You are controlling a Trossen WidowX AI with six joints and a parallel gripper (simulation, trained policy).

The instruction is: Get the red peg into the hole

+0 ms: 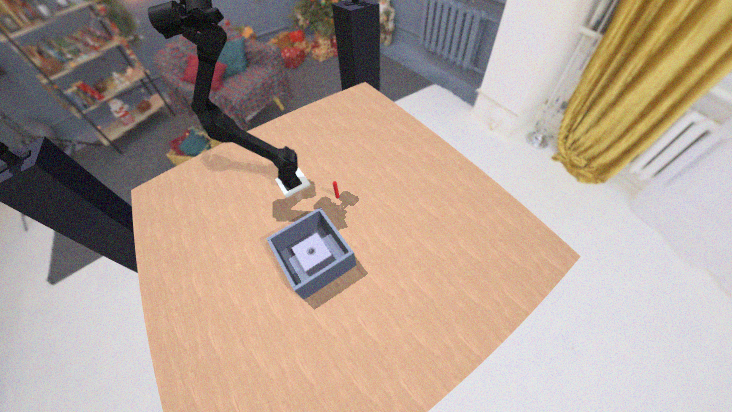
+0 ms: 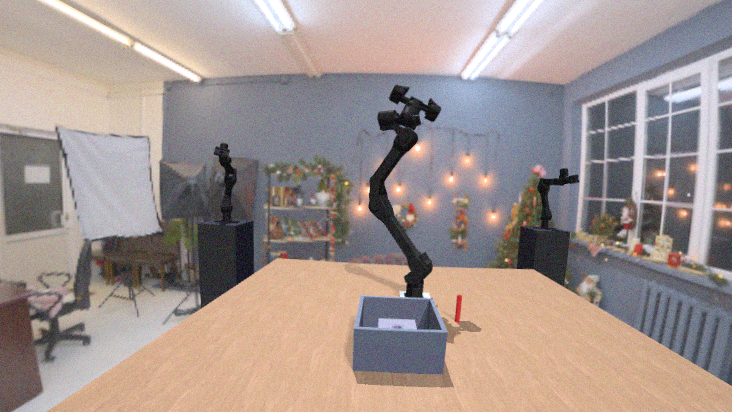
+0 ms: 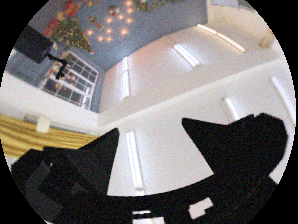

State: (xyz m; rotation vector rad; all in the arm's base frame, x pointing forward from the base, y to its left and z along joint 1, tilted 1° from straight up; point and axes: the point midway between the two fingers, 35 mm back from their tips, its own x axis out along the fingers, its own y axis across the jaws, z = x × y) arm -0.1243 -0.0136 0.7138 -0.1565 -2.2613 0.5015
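The red peg (image 1: 336,189) (image 2: 458,308) stands upright on the table, behind the box and to the right of the arm's base. The open blue-grey box (image 1: 330,278) (image 2: 399,353) holds a pale plate (image 1: 321,255) (image 2: 386,322) at its bottom. The plate's central hole (image 1: 310,251) shows no peg in it. My gripper (image 2: 417,99) (image 3: 151,126) is open, with nothing between its fingers. It is raised high above the table, far from the peg and box, and is partly cut off at the top of the top view. The wrist view shows ceiling and walls, not the peg or box.
The arm's white base plate (image 1: 297,192) is on the wooden table (image 1: 435,286) (image 2: 286,353), behind the box and left of the peg. Black pedestals (image 2: 225,261) (image 2: 544,250) with other arms stand beyond the table's far corners.
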